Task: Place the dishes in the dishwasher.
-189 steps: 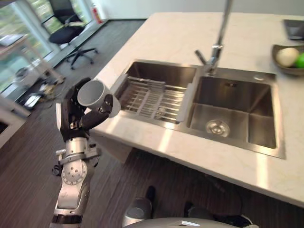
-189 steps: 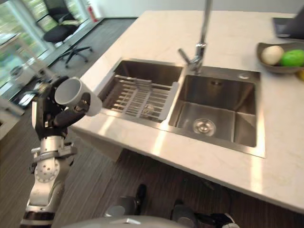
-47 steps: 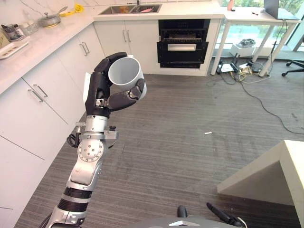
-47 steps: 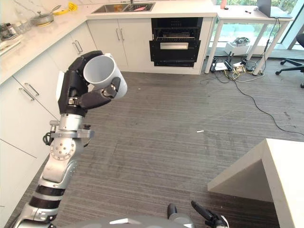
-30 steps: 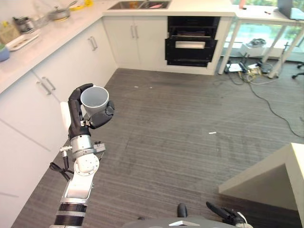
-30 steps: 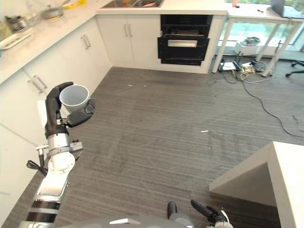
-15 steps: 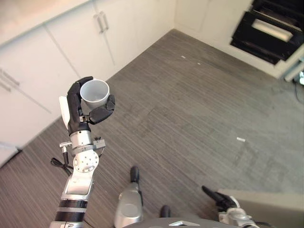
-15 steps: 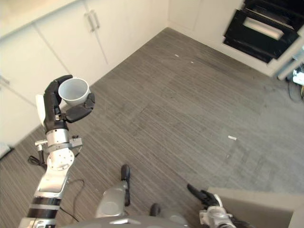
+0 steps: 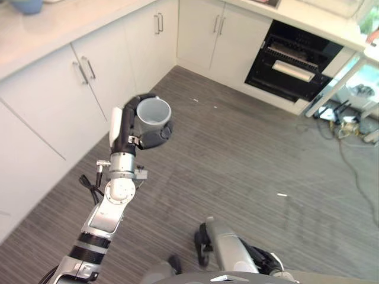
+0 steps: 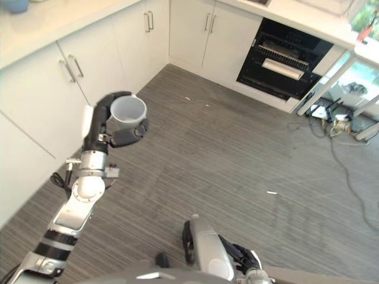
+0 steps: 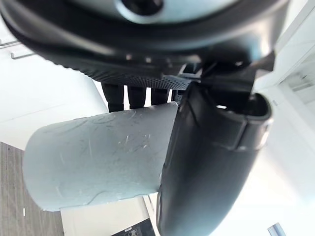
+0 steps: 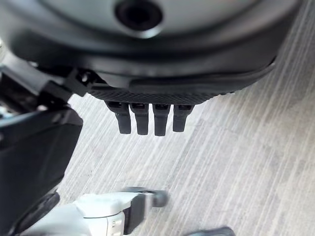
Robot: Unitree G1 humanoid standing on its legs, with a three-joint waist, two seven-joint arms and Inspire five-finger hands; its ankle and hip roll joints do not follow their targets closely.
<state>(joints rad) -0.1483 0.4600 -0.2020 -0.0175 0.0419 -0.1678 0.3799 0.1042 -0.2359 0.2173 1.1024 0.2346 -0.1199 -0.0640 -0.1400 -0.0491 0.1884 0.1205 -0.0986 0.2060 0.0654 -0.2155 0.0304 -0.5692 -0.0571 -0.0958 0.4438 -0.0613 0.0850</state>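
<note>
A: Starting at the left — white cabinets along the wall, counter edge above. The left hand is raised over the grey floor, fingers and thumb curled round a pale grey mug.

B: Mug attitude?

A: Mouth up, roughly upright — sensible for carrying, I judge; the thumb crosses the wall in the left wrist view, which should stop it slipping.

B: Further right?

A: A black open appliance set in the far cabinets — presumably the dishwasher, well apart from the mug. Carry stage, I'd say.

B: Right hand?

A: The right hand hangs low over the floor, fingers relaxed, holding nothing.
</note>
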